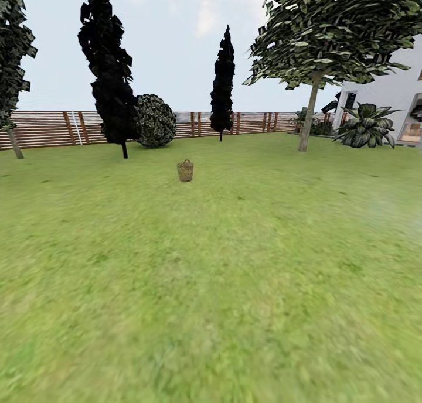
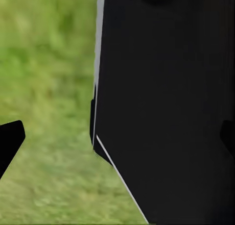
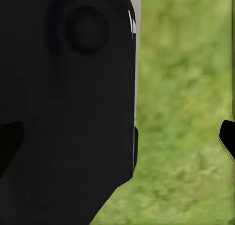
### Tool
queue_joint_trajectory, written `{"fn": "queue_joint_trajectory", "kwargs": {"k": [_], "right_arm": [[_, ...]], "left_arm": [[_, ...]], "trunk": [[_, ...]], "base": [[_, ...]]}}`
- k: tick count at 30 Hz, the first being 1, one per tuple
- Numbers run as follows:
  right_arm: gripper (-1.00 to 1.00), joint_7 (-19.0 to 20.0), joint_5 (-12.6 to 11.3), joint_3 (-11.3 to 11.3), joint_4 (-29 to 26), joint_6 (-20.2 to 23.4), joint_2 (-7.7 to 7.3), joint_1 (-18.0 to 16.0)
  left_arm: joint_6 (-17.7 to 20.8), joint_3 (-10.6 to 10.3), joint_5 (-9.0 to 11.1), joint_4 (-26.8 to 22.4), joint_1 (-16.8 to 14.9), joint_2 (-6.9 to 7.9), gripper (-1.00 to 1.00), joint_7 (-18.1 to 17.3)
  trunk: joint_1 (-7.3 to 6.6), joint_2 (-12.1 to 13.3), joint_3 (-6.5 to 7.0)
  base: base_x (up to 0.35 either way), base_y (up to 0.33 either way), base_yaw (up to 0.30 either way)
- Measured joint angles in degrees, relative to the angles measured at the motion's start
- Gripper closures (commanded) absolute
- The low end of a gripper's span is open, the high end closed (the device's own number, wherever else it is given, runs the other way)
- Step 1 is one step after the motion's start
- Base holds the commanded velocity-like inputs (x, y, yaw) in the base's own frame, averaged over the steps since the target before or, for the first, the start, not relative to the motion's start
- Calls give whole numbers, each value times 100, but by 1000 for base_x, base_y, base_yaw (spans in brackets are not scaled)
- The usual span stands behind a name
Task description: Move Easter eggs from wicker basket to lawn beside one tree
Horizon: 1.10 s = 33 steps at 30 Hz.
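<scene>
Open lawn (image 1: 234, 286); wicker basket (image 1: 185, 170) stands far off, tree (image 1: 309, 116) far right. Both grippers released, empty.

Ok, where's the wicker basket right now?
In the head view the wicker basket stands on the lawn well ahead, slightly left of centre, in front of the round bush by the fence.

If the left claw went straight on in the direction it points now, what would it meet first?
Probably the robot's own dark body panel, which covers much of the line ahead of the left claw. Beside it lies only lawn. Depth is unclear, so this is uncertain.
</scene>
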Motion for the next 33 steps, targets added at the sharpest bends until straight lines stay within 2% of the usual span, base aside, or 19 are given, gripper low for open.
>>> {"fn": "queue_joint_trajectory", "kwargs": {"k": [2,6,10,13,15,16,18,19,21,22,24,27,28,29,30,31,32,33], "right_arm": [[-100,1,-7,-6,-7,-8,-8,0],[-100,0,-10,6,-16,-13,6,0],[-100,8,39,41,-13,-35,62,0],[-100,6,42,45,-17,-49,90,0],[-100,-17,39,45,-27,-57,102,0],[-100,-35,43,34,-77,-57,107,0],[-100,-57,45,25,-409,-7,102,-8],[-100,-75,35,22,-751,62,94,-10],[-100,-131,18,13,-1625,517,72,-13],[-100,-190,25,9,-2332,1247,61,-12],[-100,-248,43,6,-3460,2372,55,-11],[-100,-297,50,0,-4585,3107,58,-23],[-100,-352,50,-1,-4948,3251,63,-40],[-100,-638,51,8,-5413,3403,121,-180],[-100,-769,49,12,-5531,3431,153,-265],[-100,-1065,43,20,-5587,3467,239,-462],[-100,-1658,17,32,-5248,3489,385,-995],[-100,-1851,13,36,-4937,3495,436,-1472]], "left_arm": [[8,-1,276,-169,0,-9,-100,28],[21,-2,662,-370,0,-19,-100,47],[1,-8,808,-410,0,-71,-100,35],[8,-9,825,-469,0,-95,-100,41],[27,-10,827,-730,-1,-100,-100,46],[47,-11,834,-1049,-3,-99,-100,47],[186,-11,850,-1539,-4,-101,-100,47],[372,-11,868,-1781,-9,-105,-100,45],[1093,-8,953,-2261,-45,-111,-100,47],[1742,-6,1055,-2656,-134,-109,-100,53],[2445,-6,1228,-3262,-412,-103,-100,66],[2837,-1,1375,-3656,-838,-100,-100,183],[2919,4,1415,-3719,-1077,-100,-100,294],[3007,16,1547,-3755,-1515,-108,-100,629],[3022,16,1622,-3742,-1825,-112,-100,736],[3038,15,1783,-3661,-2014,-122,-100,916],[3052,11,2227,-3417,-2425,-178,-100,1160],[3055,7,2456,-3284,-2738,-218,-100,1230]], "trunk": [[0,0,0],[0,0,0],[0,0,0],[0,0,0],[0,0,0],[0,0,1],[0,0,1],[0,0,2],[0,1,2],[0,1,2],[0,1,3],[0,1,4],[0,1,4],[0,1,3],[0,1,4],[0,2,4],[1,3,5],[0,2,5]], "base": [[337,0,0],[337,0,0],[337,0,0],[337,0,0],[337,0,0],[337,0,0],[337,0,0],[337,0,0],[337,0,0],[338,0,0],[338,0,0],[339,0,0],[341,0,0],[341,0,0],[342,0,0],[342,0,0],[343,0,0],[343,0,0]]}}
